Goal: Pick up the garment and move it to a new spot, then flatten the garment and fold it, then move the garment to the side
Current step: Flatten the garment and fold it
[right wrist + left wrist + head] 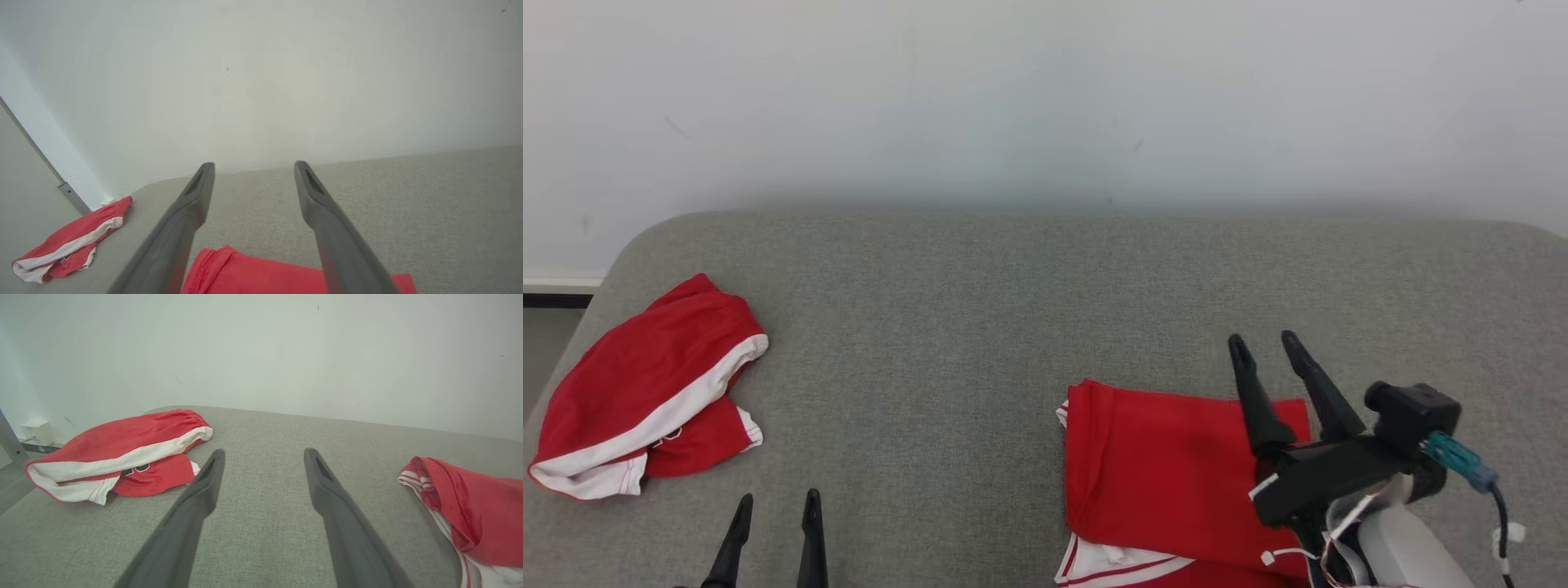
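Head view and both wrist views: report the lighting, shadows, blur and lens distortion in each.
Head view: soft, even light, no glare; a faint shadow band along the white wall above the grey fabric surface. Left wrist view: the wide lens stretches the long dark fingers of the left gripper, soft near the bottom edge. Right wrist view: the folded red garment is slightly blurred.

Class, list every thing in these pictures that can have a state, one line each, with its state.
folded red garment: folded, lying flat, not held.
crumpled red garment: bunched in a heap, untouched.
left pincer: open, empty.
right pincer: open, empty, above the folded red garment.
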